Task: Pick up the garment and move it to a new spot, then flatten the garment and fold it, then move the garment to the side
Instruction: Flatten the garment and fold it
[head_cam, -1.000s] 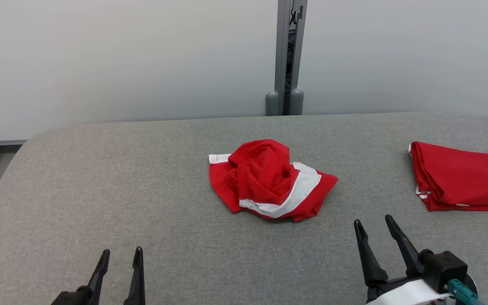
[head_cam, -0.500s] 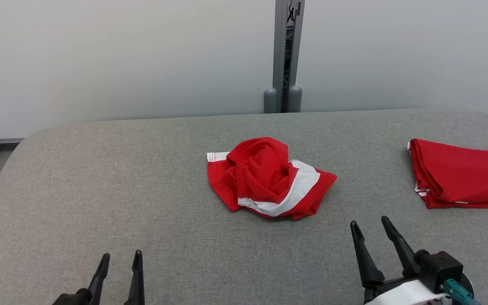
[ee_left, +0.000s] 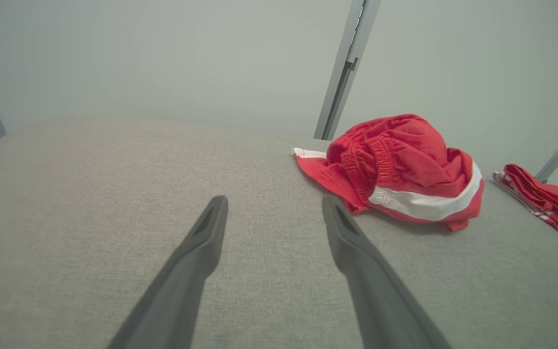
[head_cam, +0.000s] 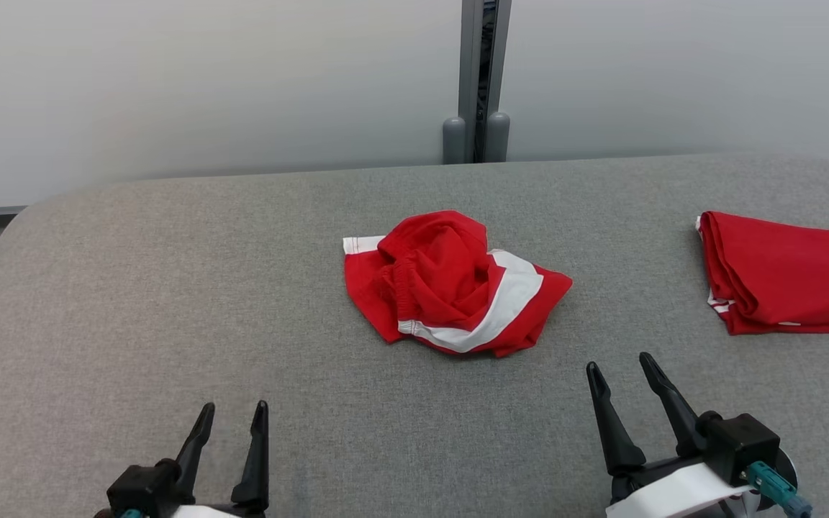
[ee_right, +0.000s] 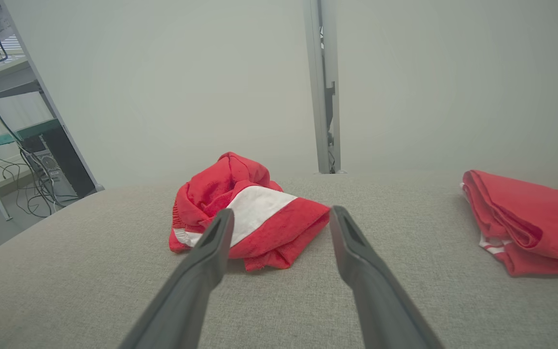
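Observation:
A crumpled red garment point(head_cam: 450, 284) with a white stripe lies bunched near the middle of the grey padded table point(head_cam: 170, 288). The left wrist view has the garment point(ee_left: 395, 167) ahead and to the right; the right wrist view has the garment point(ee_right: 245, 213) just beyond the fingertips, slightly left. My left gripper point(head_cam: 234, 414) stands open and empty at the lower left, well short of the cloth. At the lower right my right gripper point(head_cam: 619, 363) is open too, empty, a short way in front of the garment's right end.
A second red garment point(head_cam: 789, 277), folded, lies at the table's right edge, also in the right wrist view point(ee_right: 531, 218). A grey post point(head_cam: 476, 79) stands behind the table's far edge against a pale wall. A rack with cables point(ee_right: 22, 145) stands off to the left.
The head camera has tilted down, so the whole scene sits higher in the picture. Both grippers show a little more and reach slightly further forward. The garment has not moved.

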### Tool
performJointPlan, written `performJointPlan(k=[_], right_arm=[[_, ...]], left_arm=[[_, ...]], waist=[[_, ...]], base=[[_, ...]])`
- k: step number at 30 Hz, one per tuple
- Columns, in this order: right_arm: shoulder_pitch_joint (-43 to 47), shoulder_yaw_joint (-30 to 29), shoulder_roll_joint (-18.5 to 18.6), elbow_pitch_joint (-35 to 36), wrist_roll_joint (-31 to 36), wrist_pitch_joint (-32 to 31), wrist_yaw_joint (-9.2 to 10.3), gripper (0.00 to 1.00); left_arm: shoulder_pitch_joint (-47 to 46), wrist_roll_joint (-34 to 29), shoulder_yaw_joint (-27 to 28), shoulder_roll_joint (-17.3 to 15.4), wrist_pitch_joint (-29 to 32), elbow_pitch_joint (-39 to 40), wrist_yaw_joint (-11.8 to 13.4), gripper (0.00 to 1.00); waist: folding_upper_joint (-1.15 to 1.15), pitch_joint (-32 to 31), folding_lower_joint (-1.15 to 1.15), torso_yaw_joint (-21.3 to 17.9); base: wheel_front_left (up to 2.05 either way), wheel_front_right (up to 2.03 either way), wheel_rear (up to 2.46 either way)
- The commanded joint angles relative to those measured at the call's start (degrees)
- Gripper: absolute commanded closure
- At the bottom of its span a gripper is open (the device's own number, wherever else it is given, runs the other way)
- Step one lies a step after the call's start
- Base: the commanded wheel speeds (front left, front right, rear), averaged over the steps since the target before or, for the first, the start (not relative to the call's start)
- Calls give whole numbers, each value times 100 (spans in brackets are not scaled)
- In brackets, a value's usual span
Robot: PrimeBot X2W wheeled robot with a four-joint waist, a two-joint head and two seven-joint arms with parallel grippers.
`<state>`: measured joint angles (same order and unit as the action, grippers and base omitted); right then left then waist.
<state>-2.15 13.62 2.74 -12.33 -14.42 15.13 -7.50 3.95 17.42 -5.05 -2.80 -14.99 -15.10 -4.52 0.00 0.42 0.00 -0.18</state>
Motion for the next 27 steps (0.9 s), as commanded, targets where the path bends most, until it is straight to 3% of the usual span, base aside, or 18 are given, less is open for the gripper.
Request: performJointPlan(k=[1,14,19,27], right_arm=[[-93,10,35,6,17,8,0,0],[-540,88,36,192,69,8,0,0],[-721,117,33,259,57,8,0,0],[-848,161,35,298,26,8,0,0]], left_arm=[[-141,5,-32,-21,-18,-24,-61,0],[-1645,-238,-844,-49,-19,-817,-296,0],[-2494,278,-1902,-304,-18,-1436,-297,0],[-3220,833,-2655,-537,-18,-2196,-300,0]], waist=[[0,65,0,-29],[0,937,0,-294],[0,1304,0,-457],[0,1495,0,-715]], base=[[0,0,0],[0,0,0],[0,0,0],[0,0,0]])
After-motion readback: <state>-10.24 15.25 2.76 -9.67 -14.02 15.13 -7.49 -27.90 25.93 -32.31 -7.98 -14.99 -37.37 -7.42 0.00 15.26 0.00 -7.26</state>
